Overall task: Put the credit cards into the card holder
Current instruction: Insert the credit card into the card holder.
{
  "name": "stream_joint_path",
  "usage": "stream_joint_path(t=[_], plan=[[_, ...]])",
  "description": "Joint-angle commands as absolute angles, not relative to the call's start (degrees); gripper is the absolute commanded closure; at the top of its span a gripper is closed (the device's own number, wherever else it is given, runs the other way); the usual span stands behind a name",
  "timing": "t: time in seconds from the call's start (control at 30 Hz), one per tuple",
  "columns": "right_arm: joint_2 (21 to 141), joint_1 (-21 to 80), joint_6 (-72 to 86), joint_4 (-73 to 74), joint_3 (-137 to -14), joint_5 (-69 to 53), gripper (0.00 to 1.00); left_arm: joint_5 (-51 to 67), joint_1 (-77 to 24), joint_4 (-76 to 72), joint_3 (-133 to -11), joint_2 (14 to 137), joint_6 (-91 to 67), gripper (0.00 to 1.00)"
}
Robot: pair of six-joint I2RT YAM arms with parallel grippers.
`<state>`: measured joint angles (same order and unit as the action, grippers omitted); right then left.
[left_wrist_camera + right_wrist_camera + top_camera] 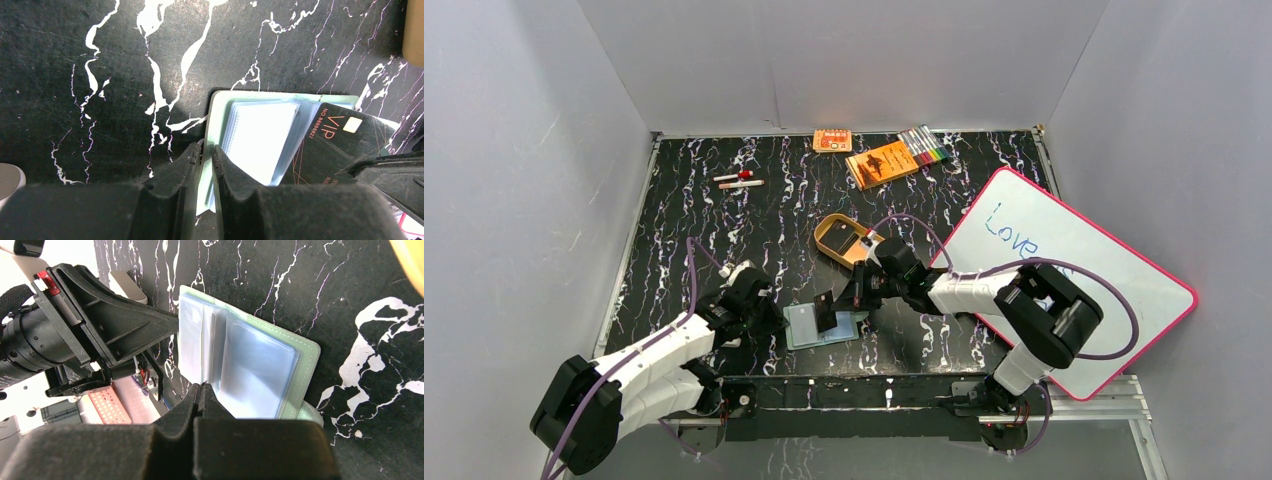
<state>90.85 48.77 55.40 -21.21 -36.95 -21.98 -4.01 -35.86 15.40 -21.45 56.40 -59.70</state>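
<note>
Arms (674, 345) were stretched low and inward. The open card holder (260, 135), flat on the desk (704, 230), was pinched at its left edge by the left end effector (206, 151); a tilted credit card (335, 145) was clamped in the right end effector (200, 388).

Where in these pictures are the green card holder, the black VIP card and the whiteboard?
card holder (260, 135), left wrist view, on its pale inner pockets.
card (340, 145), left wrist view, on its dark face below the VIP print.
whiteboard (1124, 275), top view, on its bare white surface.
</note>
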Motion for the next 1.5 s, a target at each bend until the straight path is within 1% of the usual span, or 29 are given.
stream_joint_path(t=[0.0,1.3,1.47], plan=[[89.34,49.04,55.62,-23.55,-37.38,-21.68,1.0,-4.66,-36.1,16.04,-20.82,55.89,-60.07,0.86],[95.76,50.13,57.99,-26.44,-37.56,-24.23,1.0,-4.52,-36.12,15.82,-20.48,55.88,-60.13,0.87],[94.99,50.13,57.52,-24.54,-36.94,-22.92,1.0,-4.59,-36.12,15.82,-20.41,55.9,-60.16,0.87]])
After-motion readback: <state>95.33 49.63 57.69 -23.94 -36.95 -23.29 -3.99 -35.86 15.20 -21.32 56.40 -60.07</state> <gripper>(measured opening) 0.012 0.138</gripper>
